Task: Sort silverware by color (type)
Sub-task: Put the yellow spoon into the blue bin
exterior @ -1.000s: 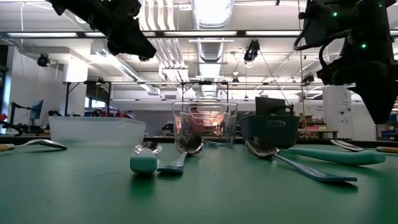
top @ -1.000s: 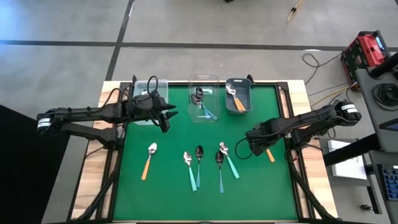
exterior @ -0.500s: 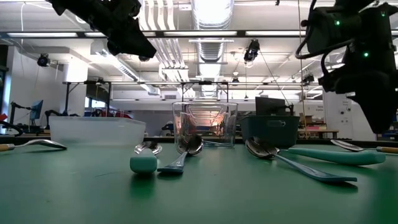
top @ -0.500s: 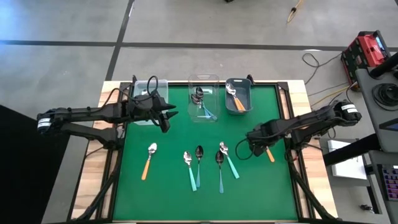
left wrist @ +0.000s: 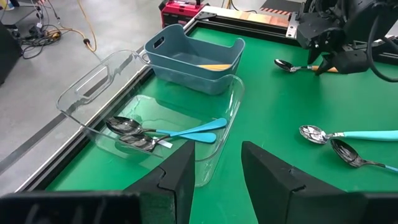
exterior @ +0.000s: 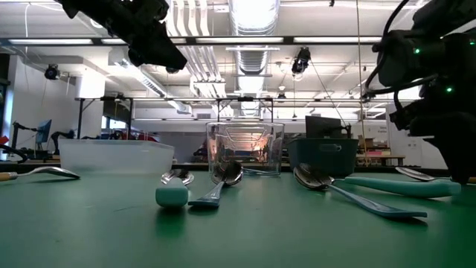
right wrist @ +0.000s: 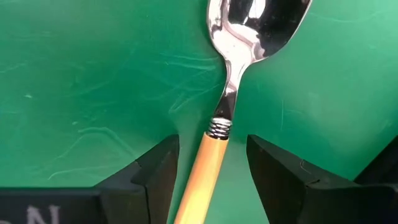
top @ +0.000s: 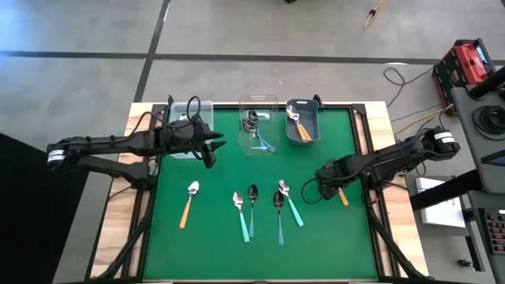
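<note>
Silverware is what you are sorting, and the piece in hand is the orange-handled spoon lying flat on the green mat at the right side of the table. Your right gripper is low over it with its fingers apart, one on each side of the orange handle just behind the metal collar, and the spoon is not yet held. Keep the handle centred between the fingers before you close; it sits slightly nearer one finger in the right wrist view, so a small sideways correction would help. My judgement is that the handle is thin and will sit low, so press down to the mat first or the fingers may close above it. Grip the handle, not the slick bowl.

Outward from there, the grey bin at the far right already holds an orange-handled spoon, so that looks like the place for this one. The clear middle bin holds teal-handled spoons. Four teal spoons lie in a cluster near the middle, just left of your right arm, and another orange spoon lies to the near left. Your left gripper hangs beside the far-left clear bin, fingers partly apart and holding nothing.
</note>
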Controlling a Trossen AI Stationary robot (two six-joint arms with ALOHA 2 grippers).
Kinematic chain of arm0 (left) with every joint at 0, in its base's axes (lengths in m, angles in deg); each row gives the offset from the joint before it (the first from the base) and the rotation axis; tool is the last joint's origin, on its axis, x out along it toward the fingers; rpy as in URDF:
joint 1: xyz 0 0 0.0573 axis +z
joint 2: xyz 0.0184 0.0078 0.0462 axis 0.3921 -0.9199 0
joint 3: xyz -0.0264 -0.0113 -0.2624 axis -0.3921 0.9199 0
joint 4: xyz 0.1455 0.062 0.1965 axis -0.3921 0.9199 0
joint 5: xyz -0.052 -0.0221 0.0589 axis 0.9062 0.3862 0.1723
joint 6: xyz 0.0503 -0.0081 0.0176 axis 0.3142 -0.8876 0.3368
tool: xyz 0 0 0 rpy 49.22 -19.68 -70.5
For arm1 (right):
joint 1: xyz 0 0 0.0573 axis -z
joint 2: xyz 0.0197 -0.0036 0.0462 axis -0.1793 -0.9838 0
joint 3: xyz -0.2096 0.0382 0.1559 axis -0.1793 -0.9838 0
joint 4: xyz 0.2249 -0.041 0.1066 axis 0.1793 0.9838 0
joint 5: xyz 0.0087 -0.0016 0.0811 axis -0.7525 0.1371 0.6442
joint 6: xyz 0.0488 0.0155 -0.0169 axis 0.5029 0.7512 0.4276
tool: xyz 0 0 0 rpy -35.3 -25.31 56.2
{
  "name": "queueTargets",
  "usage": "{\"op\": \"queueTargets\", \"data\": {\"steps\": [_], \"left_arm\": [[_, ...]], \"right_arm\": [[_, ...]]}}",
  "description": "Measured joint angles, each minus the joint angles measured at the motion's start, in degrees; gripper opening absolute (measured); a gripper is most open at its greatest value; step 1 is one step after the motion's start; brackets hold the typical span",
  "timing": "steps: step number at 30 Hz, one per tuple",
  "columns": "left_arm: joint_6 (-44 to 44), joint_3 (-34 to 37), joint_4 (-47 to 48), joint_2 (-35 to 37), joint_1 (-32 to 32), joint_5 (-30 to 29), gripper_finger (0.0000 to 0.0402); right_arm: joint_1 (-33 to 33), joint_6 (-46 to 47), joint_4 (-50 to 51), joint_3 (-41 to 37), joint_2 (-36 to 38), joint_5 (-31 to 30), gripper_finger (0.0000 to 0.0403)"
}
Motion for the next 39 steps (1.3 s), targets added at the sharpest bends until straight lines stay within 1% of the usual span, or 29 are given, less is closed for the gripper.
{"op": "queueTargets", "data": {"steps": [4, 7, 18, 21, 32, 39], "left_arm": [[0.0, 0.0, 0.0, 0.0, 0.0, 0.0, 0.0113], [0.0, 0.0, 0.0, 0.0, 0.0, 0.0, 0.0113], [0.0, 0.0, 0.0, 0.0, 0.0, 0.0, 0.0113], [0.0, 0.0, 0.0, 0.0, 0.0, 0.0, 0.0113], [0.0, 0.0, 0.0, 0.0, 0.0, 0.0, 0.0113], [0.0, 0.0, 0.0, 0.0, 0.0, 0.0, 0.0113]], "right_arm": [[0.0, 0.0, -0.5, -0.4, 0.0, 0.0, 0.0182], [0.0, 0.2, -0.8, -0.4, 0.0, 0.0, 0.0169], [0.0, 0.9, -2.6, -0.4, -0.1, 0.4, 0.006], [0.0, 0.9, -2.7, -0.5, -0.2, 0.5, 0.0043], [0.0, 1.4, -2.6, -0.4, -0.2, 0.4, 0.0039], [0.0, 0.4, -1.7, 0.9, -0.3, 0.4, 0.0037]]}}
